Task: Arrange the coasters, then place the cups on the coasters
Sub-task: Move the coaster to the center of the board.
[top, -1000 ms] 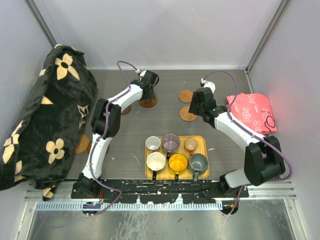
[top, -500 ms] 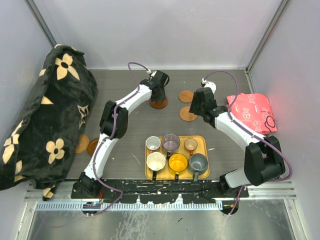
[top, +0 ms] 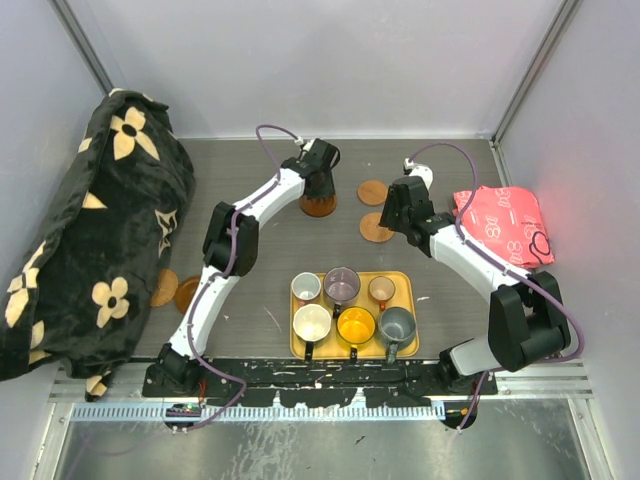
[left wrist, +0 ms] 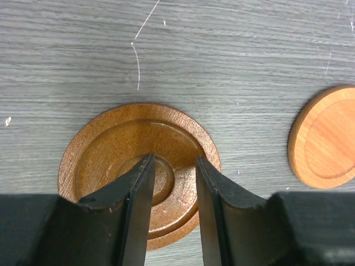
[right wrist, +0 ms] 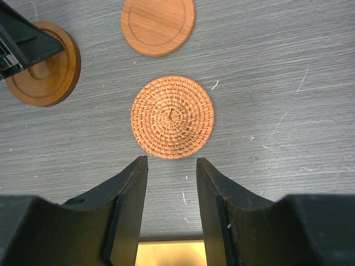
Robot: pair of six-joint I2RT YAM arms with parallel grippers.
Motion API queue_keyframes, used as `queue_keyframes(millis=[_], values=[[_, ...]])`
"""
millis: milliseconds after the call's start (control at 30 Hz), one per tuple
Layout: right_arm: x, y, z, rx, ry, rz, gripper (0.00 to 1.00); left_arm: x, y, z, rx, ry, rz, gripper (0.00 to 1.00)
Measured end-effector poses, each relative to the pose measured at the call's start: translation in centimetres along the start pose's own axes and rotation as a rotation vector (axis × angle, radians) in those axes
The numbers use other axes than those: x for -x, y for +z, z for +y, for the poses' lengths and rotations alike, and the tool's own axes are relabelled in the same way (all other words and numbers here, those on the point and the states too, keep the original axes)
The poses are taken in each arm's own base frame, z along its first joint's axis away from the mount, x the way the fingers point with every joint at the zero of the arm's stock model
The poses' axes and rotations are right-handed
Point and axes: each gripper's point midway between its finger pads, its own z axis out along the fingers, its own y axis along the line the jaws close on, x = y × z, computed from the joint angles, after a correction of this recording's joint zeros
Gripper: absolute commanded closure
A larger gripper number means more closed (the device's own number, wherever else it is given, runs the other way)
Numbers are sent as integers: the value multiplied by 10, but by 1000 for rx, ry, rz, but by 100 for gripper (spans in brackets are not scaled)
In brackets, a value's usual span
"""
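Grey wood-grain bench (top: 250, 270) lying scratched under soft, even light. Pale walls (top: 320, 60) closing in three sides; metal struts (top: 85, 45) running up the back corners.

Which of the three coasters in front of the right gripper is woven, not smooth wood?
The round woven coaster just ahead of the right gripper. The light wooden coaster and the dark ringed coaster beyond it are smooth wood.

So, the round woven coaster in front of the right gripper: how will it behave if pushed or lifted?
The woven coaster looks thin and light, so it probably slides easily on the table. Its coiled weave suggests slight flex and a rough, grippy surface. Lying flat, its edge may be hard to pinch.
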Motion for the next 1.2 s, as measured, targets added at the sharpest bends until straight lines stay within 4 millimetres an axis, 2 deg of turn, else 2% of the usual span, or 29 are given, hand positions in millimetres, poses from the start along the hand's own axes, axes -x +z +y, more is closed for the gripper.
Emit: queue_keyframes(millis=[700, 1200], values=[[-2, 3, 0, -1, 2, 3, 54, 12, 13, -28, -124, -36, -50, 62], [-7, 9, 0, -7, 2, 17, 54, 19, 18, -30, -166, -61, -69, 60]])
